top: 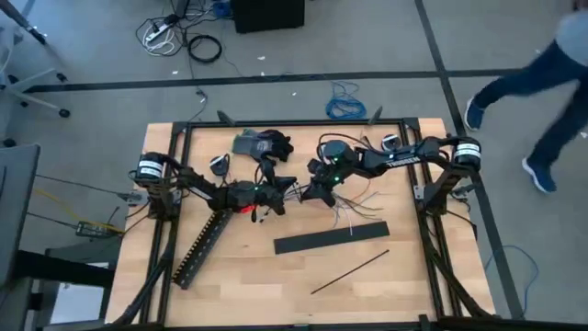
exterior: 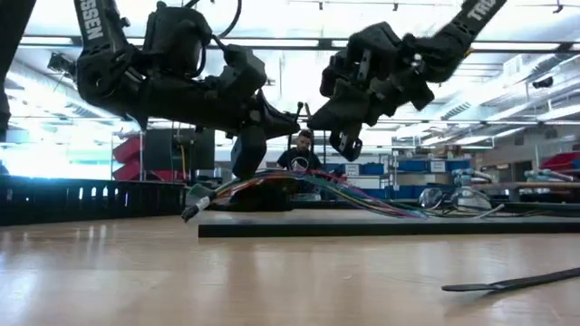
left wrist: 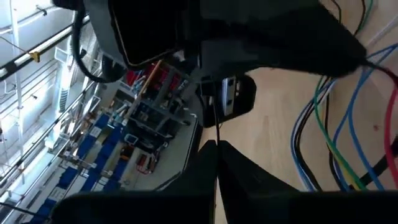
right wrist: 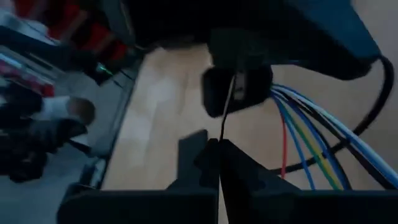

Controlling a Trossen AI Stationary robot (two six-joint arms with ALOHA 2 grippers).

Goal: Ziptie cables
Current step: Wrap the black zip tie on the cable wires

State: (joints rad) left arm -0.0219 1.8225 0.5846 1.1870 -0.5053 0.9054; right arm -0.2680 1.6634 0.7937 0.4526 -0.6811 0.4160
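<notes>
Thin multicolour cables (top: 354, 204) btwn hands, pale wood table (top: 276, 285)

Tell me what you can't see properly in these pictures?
- High view: where the left claw and right claw meet over the cables, the dark arms hide it.
- Both wrist views: a thin black strip shows between shut fingers; its far end is hidden.
- Low view: the ziptie on the table is cut off.
</notes>
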